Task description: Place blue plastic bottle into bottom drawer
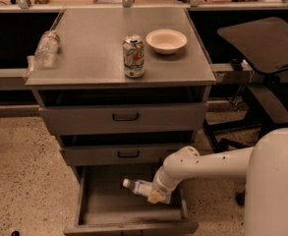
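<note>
The bottom drawer [109, 208] of the grey cabinet is pulled open at the bottom of the camera view. The blue plastic bottle [139, 187] lies on its side over the right half of the drawer, white cap pointing left. My gripper [157, 195] is at the bottle's right end, low inside the drawer, shut on the bottle. My white arm reaches in from the right. I cannot tell whether the bottle rests on the drawer floor.
On the cabinet top stand a green-and-white soda can [133, 56], a white bowl [166, 40] and a wrinkly clear bottle [46, 47] at the left edge. Two shut drawers with black handles [125, 117] sit above. A dark chair [264, 48] stands to the right.
</note>
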You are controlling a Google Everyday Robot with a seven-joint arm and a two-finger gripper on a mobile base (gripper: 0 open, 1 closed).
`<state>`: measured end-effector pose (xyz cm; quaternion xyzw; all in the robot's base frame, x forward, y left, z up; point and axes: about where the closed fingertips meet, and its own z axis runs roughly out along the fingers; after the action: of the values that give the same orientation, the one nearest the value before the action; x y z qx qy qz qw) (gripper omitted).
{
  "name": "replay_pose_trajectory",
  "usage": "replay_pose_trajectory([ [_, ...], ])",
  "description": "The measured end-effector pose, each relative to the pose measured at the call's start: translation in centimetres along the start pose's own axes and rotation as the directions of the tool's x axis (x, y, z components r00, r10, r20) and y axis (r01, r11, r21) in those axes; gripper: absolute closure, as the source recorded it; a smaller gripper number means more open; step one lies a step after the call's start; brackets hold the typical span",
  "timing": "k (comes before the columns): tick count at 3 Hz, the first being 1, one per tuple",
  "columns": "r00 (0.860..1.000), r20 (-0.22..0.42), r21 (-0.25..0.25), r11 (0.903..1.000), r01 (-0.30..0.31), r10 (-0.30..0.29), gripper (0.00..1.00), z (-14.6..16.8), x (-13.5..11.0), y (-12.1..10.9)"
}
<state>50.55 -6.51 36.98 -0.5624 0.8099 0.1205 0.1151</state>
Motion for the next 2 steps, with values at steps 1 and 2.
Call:
replay_pose_trajectory([
  [1, 1.000, 0.000, 0.000, 1.0000, 0.000, 0.000, 1.00, 0.0, 0.0, 0.0],
  [2, 0.998, 0.050, 0.005, 0.9995, 0.033, -0.033, 1.00, 3.3, 0.3, -1.3],
])
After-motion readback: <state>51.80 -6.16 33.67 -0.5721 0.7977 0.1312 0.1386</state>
